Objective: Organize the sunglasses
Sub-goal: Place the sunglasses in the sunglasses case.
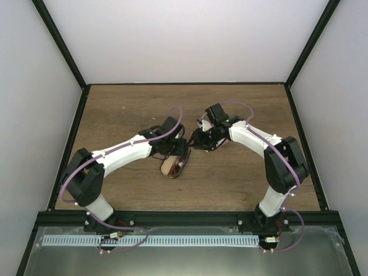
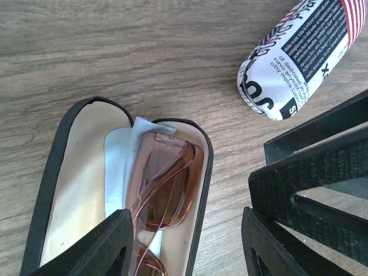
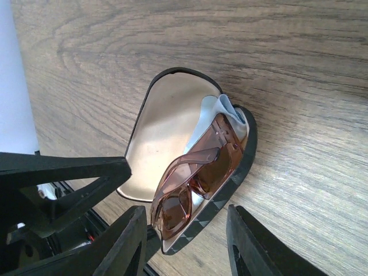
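The sunglasses (image 2: 167, 181), with a thin reddish-brown frame and amber lenses, lie folded in one half of an open black case (image 2: 54, 167) with tan lining, on top of a light blue cloth (image 2: 118, 158). My left gripper (image 2: 187, 250) is open and straddles the rim of the case half holding the sunglasses, gripping nothing. My right gripper (image 3: 184, 247) is open too, its fingers either side of the near end of the sunglasses (image 3: 192, 181) and the case (image 3: 161, 132). In the top view both grippers, left (image 1: 179, 150) and right (image 1: 192, 144), meet over the case (image 1: 170, 168).
A closed case printed with newsprint and red-and-white stripes (image 2: 299, 52) lies on the wooden table (image 2: 144, 52) just beyond the open case, close to the black fingers (image 2: 322, 172) of the right gripper. Black frame rails (image 1: 69, 144) border the table.
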### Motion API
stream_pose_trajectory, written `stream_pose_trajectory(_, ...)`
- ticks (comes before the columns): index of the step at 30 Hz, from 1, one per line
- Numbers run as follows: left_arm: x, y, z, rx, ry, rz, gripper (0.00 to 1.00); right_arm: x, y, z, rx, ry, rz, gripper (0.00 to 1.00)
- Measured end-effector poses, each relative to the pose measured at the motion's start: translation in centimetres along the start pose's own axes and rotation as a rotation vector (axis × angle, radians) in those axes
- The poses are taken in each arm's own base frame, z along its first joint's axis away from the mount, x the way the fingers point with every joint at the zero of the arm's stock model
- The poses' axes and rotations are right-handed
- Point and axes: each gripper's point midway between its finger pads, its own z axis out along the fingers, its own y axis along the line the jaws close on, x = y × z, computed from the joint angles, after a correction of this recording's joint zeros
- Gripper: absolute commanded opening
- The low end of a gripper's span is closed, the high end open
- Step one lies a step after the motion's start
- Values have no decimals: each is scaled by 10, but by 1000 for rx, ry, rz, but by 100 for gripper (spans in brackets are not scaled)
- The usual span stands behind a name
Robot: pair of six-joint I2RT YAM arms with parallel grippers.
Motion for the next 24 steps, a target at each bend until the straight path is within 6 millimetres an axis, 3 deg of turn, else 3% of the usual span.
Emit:
stream_pose_trajectory(4, -7, 1, -7, -35, -20, -8, 54, -1, -4, 0, 1, -8, 38, 40)
stream_pose_trajectory(10, -51, 0, -44, -84, -200, -26, 54, 2, -13, -2, 4, -9, 109, 38)
stream_pose_trajectory(12, -63, 7, -59, -101, -251, -42, 54, 4, -14, 0, -1, -7, 121, 36)
stream_pose_trajectory(14, -71, 23, -65, -140, -275, -66, 54, 8, -17, 2, -4, 2, 141, 43)
stream_pose_trajectory(16, -76, 47, -62, -204, -271, -98, 53, 13, -21, 5, -6, 16, 161, 60)
stream_pose_trajectory(17, -76, 60, -58, -241, -259, -113, 53, 16, -22, 6, -7, 23, 174, 63)
stream_pose_trajectory(21, -61, 105, -30, -372, -164, -155, 50, 17, -19, 4, -25, 24, 193, 66)
stream_pose_trajectory(24, -45, 121, -10, -433, -83, -157, 48, 17, -12, 1, -58, 17, 196, 71)
